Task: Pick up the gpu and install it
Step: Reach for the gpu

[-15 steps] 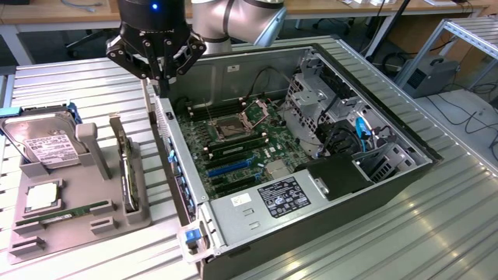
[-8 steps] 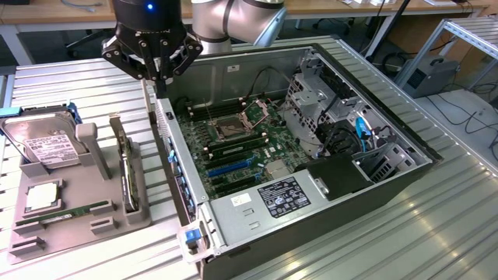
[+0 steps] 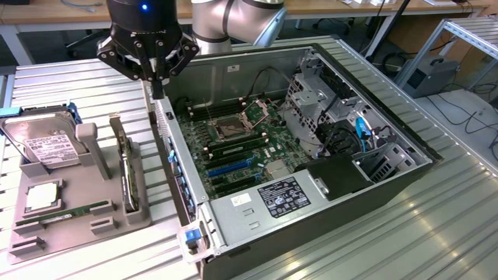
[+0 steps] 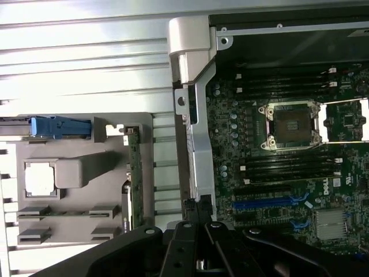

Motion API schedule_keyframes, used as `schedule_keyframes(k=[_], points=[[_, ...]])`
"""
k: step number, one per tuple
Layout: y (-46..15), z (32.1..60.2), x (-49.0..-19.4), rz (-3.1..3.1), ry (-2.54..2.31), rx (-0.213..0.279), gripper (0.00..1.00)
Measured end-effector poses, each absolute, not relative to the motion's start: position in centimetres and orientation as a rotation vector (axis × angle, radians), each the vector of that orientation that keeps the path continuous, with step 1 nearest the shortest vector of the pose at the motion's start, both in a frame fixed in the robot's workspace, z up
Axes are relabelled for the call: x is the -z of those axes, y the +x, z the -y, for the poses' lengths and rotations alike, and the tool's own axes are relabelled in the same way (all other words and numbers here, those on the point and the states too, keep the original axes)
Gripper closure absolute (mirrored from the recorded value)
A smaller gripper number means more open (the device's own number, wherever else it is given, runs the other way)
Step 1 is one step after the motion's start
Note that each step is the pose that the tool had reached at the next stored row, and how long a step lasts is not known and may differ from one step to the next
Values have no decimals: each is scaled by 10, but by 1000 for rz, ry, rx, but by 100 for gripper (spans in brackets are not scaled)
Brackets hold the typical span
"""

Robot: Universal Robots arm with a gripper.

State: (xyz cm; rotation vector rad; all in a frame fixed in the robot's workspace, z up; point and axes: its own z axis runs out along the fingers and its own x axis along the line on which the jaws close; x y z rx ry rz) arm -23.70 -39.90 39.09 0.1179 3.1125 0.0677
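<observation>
Gripper (image 3: 158, 92) closed on nothing, poised above computer case (image 3: 172, 153) edge, gpu (image 3: 125, 170) stood upright in grey holder (image 3: 86, 149), at gripper's 7 o'clock in exterior view.

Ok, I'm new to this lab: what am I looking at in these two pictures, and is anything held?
It is a robot arm with a tool at its end. One picture comes from a camera off the arm; the other from one on its wrist. On the metal table sit an open computer case and a grey holder carrying a hard drive, a RAM stick and the gpu on edge. The tool is shut above the case's side wall, holding nothing.
</observation>
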Motion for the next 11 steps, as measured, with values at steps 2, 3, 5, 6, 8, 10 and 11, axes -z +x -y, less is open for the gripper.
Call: schedule_keyframes(k=[2,3,5,6,8,10,11], points=[[-238,399,-391,-3113,118,-68,89],[-239,399,-391,-3112,118,-68,89],[-240,399,-391,-3113,118,-68,89],[-241,399,-391,-3112,118,-68,89],[-242,399,-391,-3113,118,-68,89],[-244,399,-391,-3112,118,-68,89],[-245,399,-391,-3112,118,-68,89]])
